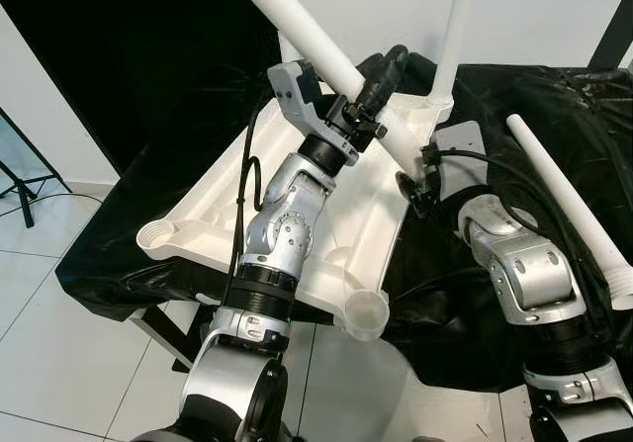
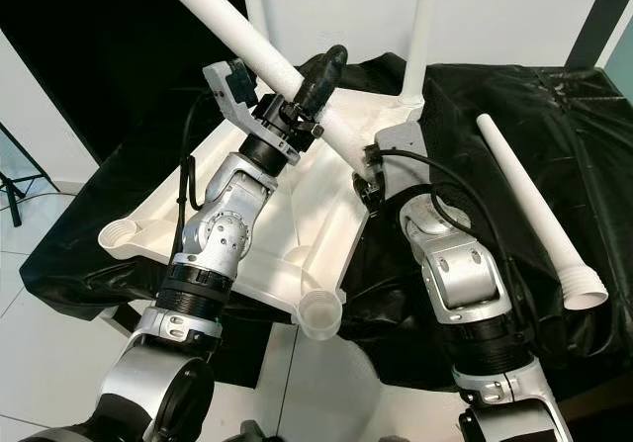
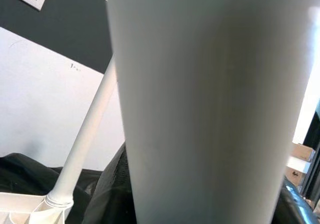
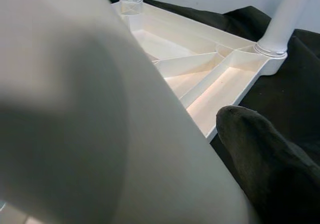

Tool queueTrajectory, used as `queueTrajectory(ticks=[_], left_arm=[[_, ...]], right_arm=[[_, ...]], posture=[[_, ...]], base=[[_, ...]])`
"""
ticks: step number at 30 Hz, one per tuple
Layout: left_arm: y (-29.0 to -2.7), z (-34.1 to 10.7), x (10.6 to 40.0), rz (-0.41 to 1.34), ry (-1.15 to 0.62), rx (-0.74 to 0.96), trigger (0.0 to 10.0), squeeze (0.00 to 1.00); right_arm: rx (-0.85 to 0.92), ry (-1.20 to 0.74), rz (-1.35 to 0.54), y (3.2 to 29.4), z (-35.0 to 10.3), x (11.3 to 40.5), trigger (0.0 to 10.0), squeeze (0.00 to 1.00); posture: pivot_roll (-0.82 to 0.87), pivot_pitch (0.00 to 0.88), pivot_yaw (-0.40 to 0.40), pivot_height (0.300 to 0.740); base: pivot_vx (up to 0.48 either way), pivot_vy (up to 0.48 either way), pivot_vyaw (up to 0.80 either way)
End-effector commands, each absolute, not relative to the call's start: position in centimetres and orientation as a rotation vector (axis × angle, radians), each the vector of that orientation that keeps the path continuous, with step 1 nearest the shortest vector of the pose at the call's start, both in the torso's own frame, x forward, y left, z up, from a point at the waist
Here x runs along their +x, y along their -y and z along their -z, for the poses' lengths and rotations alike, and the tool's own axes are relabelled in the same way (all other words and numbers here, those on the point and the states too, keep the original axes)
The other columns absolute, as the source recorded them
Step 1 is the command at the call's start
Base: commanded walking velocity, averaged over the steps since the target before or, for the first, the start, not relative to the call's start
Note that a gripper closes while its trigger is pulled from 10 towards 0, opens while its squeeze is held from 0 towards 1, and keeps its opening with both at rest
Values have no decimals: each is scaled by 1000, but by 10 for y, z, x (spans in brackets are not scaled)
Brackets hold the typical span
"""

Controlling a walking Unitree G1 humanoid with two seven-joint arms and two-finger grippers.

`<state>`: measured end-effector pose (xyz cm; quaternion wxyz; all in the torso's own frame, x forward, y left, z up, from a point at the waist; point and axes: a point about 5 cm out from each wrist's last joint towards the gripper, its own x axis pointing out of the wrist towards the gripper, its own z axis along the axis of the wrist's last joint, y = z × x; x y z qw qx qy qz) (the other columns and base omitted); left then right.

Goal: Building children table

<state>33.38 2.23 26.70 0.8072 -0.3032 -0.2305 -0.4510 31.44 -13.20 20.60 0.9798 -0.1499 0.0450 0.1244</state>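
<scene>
- Black cloth [image 1: 119, 254] is spread over the work surface, with a pale tiled floor [image 1: 59, 363] below it and a white wall behind.
- On the cloth, the white table top [image 1: 223, 210] is laid upside down, so its ribs and corner sockets are seen.
- At its near left corner, an empty round socket [image 1: 158, 232] is seen; a second empty socket [image 1: 368, 313] is at the near right corner.
- The left gripper [image 1: 381, 78] is clenched round a white leg [image 1: 316, 51], which is held slanted over the middle of the table top.
- In the left wrist view, the held leg is seen very close, and a fitted leg [image 3: 85, 144] is seen standing in its corner.
- Two legs are already stood up in the far corners; one upright leg [image 1: 455, 27] is seen on the right.
- The right gripper [image 1: 415, 190] is placed at the lower end of the slanted leg, just by the table top's right edge. It cannot be told if its fingers are clenched or let go.
- A spare leg [image 1: 569, 205] is laid on the cloth at the far right, well apart from the table top.
- The held leg could be slipped or tipped, since it is long and smooth.
- If it is pushed in crooked, the socket could be missed, or the table top could be slid on the cloth.
</scene>
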Motion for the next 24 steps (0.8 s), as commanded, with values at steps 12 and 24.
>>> queueTrajectory(ticks=[12, 24], left_arm=[[-12, -276, 329, 975, 527, -687, 10000, 0], [-11, -275, 330, 973, 519, -677, 10000, 180]], right_arm=[[-252, -116, -229, 131, -204, 318, 0, 0], [-305, -33, -154, 130, -206, 315, 0, 0]], posture=[[-166, 0, 71, 740], [-164, 0, 75, 740]], base=[[0, 0, 0], [0, 0, 0]])
